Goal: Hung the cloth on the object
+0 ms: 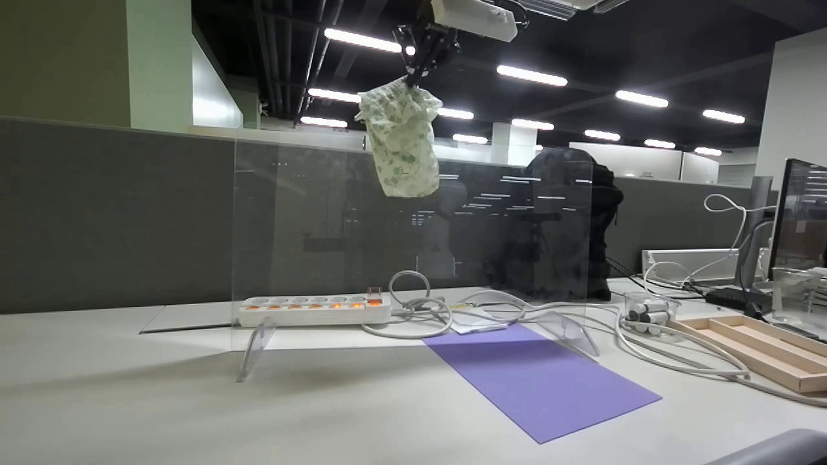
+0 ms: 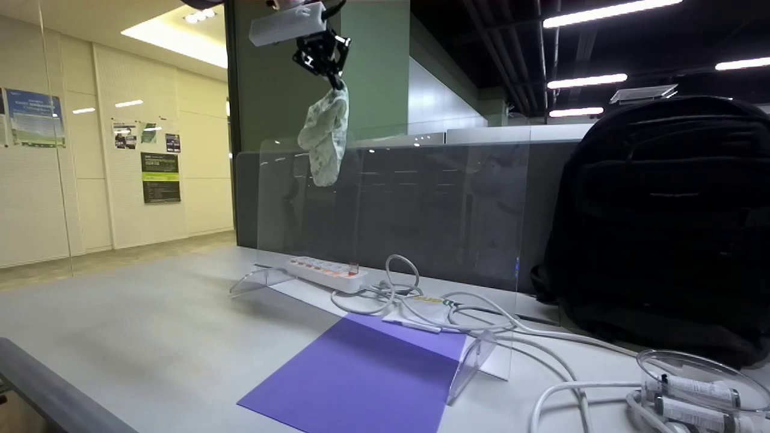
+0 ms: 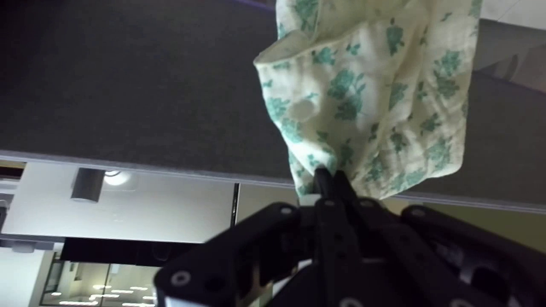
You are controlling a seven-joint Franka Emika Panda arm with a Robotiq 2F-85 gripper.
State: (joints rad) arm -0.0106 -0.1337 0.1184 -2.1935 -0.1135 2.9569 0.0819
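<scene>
The cream cloth with green print (image 1: 404, 152) hangs from my gripper (image 1: 413, 82) in both exterior views; the cloth (image 2: 328, 138) and gripper (image 2: 337, 84) are high over the table. My gripper (image 3: 333, 175) is shut on the cloth's upper edge in the wrist view, where the cloth (image 3: 367, 94) is folded and creased. The clear panel (image 1: 310, 219) stands upright on the table on two clear feet; it also shows in an exterior view (image 2: 421, 204). The cloth's lower part overlaps the panel's top edge in both exterior views. I cannot tell whether they touch.
A white power strip (image 1: 316, 312) and loose cables (image 1: 420, 310) lie behind the panel. A purple mat (image 1: 543, 387) lies partly under it. A black backpack (image 2: 662, 240) leans by the grey partition (image 1: 116, 219). A wooden tray (image 1: 762, 352) and clear cup (image 2: 698, 385) stand aside.
</scene>
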